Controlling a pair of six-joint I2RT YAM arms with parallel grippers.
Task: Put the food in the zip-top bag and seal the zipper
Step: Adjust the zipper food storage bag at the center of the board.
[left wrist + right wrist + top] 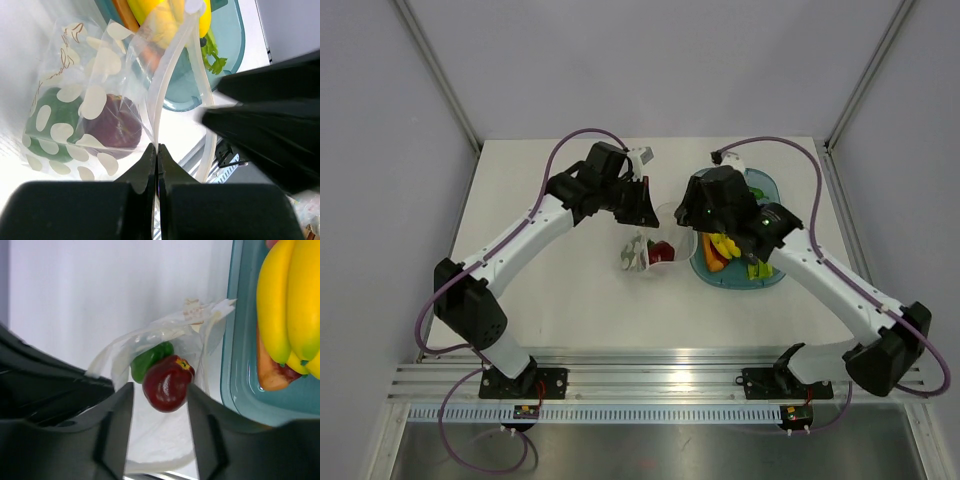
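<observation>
My left gripper [158, 149] is shut on the zipper strip [165, 90] at the mouth of the clear blob-printed zip-top bag [85, 100], holding the mouth up; in the top view the gripper [642, 207] is at the bag's [642, 252] far edge. Inside the bag lie a dark red apple [117, 122] and a green round fruit [42, 125]. My right gripper [160, 386] is open over the bag's mouth, with the apple [167, 382] and the green fruit [150, 359] below its fingertips inside the bag. The yellow banana bunch [290, 300] lies in the tray.
The teal oval tray [768, 282] sits just right of the bag and holds the bananas [725, 245], an orange piece [272, 377] and green pieces [760, 268]. The right arm's dark body [270, 115] hangs close beside the left gripper.
</observation>
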